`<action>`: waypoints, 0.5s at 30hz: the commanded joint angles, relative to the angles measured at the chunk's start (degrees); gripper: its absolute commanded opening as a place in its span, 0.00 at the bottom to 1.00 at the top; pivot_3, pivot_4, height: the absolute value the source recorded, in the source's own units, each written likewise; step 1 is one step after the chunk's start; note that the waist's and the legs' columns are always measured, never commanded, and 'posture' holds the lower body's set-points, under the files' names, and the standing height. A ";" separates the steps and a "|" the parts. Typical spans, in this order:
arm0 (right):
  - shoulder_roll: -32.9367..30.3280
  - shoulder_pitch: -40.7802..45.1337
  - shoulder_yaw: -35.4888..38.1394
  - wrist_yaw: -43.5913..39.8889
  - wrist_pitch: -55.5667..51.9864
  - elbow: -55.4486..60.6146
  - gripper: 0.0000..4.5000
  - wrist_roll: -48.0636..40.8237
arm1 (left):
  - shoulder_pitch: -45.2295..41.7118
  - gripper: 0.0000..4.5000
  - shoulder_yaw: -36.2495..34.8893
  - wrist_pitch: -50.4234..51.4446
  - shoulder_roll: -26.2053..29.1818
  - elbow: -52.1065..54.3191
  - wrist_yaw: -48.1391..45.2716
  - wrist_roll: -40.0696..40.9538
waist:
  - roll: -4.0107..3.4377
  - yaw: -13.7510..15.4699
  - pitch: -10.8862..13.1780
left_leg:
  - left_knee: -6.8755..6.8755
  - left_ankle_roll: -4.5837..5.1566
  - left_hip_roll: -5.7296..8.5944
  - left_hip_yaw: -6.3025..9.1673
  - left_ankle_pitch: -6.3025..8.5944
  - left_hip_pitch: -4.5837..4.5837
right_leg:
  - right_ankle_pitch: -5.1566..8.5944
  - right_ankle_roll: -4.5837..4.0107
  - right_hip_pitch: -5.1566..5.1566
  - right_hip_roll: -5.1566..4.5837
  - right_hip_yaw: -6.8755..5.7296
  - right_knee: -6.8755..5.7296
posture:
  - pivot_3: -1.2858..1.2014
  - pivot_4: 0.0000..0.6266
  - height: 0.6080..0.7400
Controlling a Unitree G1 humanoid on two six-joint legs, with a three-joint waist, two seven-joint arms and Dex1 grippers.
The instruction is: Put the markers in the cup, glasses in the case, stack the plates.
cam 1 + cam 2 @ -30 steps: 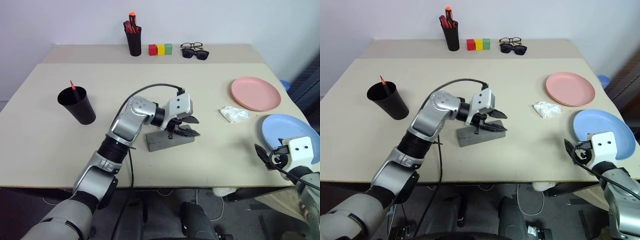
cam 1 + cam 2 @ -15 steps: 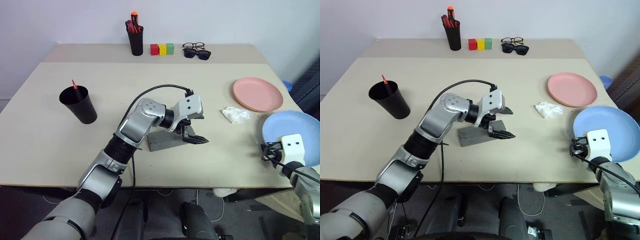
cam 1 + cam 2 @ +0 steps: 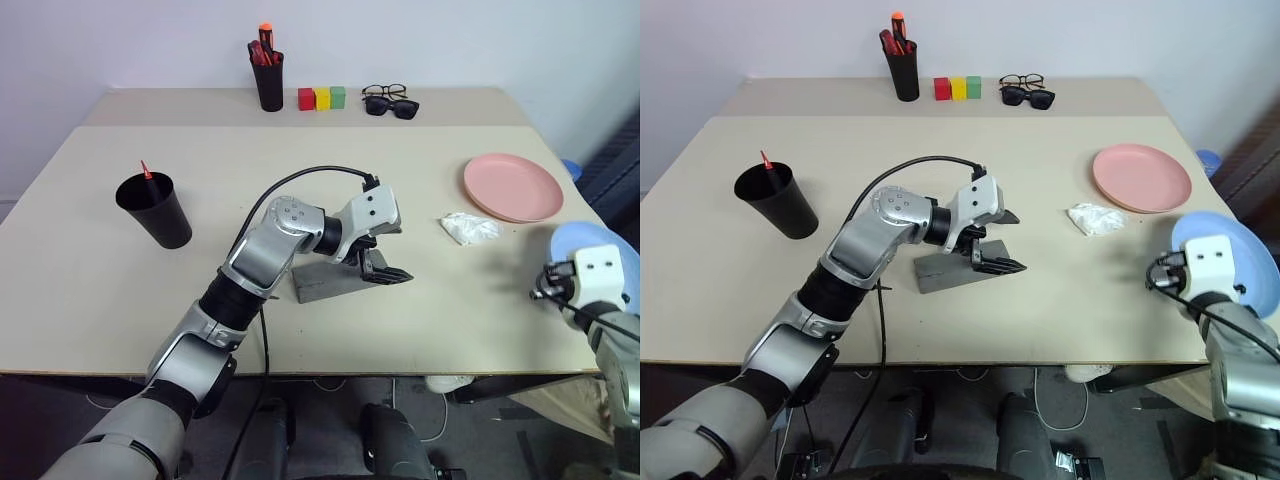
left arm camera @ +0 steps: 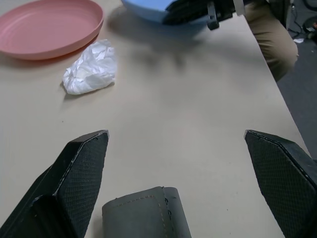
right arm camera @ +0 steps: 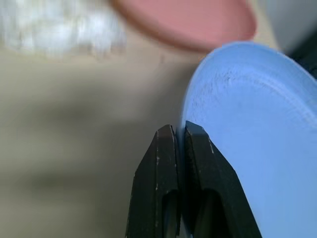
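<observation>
Beige tabletop (image 3: 90,290): plate stacking's on. Right gripper (image 5: 179,144) pinches the blue plate (image 5: 257,134) rim, left gripper (image 4: 183,153) gapes over the grey case (image 3: 330,280). Next, probably carry it onto the pink plate (image 3: 512,187).

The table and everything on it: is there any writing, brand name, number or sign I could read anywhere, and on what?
None: no readable text in any view.
Black cup, grey case, pink plate, blue plate: plain, no markings.
Coloured blocks: plain faces, no letters.
Pens in the black holder: any print is too small to tell.
Left gripper and right gripper: no label visible.
</observation>
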State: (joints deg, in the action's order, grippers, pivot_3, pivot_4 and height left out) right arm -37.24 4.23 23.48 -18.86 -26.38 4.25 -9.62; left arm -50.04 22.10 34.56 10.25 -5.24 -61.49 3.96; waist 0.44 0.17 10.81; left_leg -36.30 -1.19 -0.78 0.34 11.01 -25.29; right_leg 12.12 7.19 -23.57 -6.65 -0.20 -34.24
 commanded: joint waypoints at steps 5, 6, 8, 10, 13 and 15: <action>-4.32 21.67 -7.19 -3.49 13.19 -22.30 0.01 4.41 | 0.74 1.00 -0.48 1.17 -1.71 3.23 5.03 1.38 | 0.00 -0.75 0.03 | 0.03 0.01 0.02 0.01 -0.01 -0.01 | 0.01 0.02 0.03 0.01 0.00 0.01 | 0.52 0.24 1.00; -4.45 25.51 -8.71 -3.95 15.99 -27.83 0.01 5.52 | 0.81 1.00 -0.68 1.58 -2.06 3.55 5.82 1.53 | -0.01 -0.79 0.03 | 0.04 0.01 0.02 0.02 -0.01 0.00 | 0.01 0.03 0.04 0.02 0.00 0.02 | 0.52 0.24 1.00; -4.32 34.68 -11.82 -4.64 22.33 -40.81 0.01 8.05 | 0.85 1.00 -1.22 2.55 -2.75 4.28 7.61 1.77 | -0.02 -0.97 0.05 | 0.06 0.01 0.04 0.00 -0.02 -0.01 | 0.00 0.04 0.02 0.02 0.02 0.02 | 0.52 0.24 1.00; -3.92 42.26 -14.25 -5.10 27.78 -52.25 0.01 10.04 | 0.95 1.00 -1.65 3.30 -2.83 4.92 8.80 1.98 | -0.09 -1.15 0.07 | 0.04 0.00 0.06 -0.02 -0.03 0.01 | -0.01 0.05 0.02 0.02 0.04 0.01 | 0.52 0.24 1.00; -2.73 50.90 -16.87 -5.06 34.24 -65.59 0.23 12.50 | 1.53 1.00 -2.18 4.67 -2.38 6.18 10.38 2.39 | -0.09 -1.25 0.08 | 0.13 0.00 0.05 -0.02 -0.03 0.03 | -0.01 0.08 -0.02 0.02 0.06 -0.02 | 0.52 0.24 1.00; -2.03 54.27 -17.88 -4.20 36.88 -70.55 0.46 13.67 | 2.19 1.00 -2.22 5.72 -1.68 7.40 11.30 2.65 | -0.09 -1.29 0.08 | 0.17 -0.01 0.05 0.00 -0.03 0.04 | -0.02 0.18 -0.02 0.04 0.06 -0.04 | 0.52 0.24 1.00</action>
State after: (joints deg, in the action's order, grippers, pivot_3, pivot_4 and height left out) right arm -39.28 56.80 5.88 -23.75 7.49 -63.96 3.15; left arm -47.90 21.17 39.72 8.43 -0.47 -50.94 5.73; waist 0.35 -1.12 10.89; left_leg -36.11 -1.20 -0.73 0.34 10.97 -25.25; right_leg 12.10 7.38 -23.59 -6.61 -0.14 -34.28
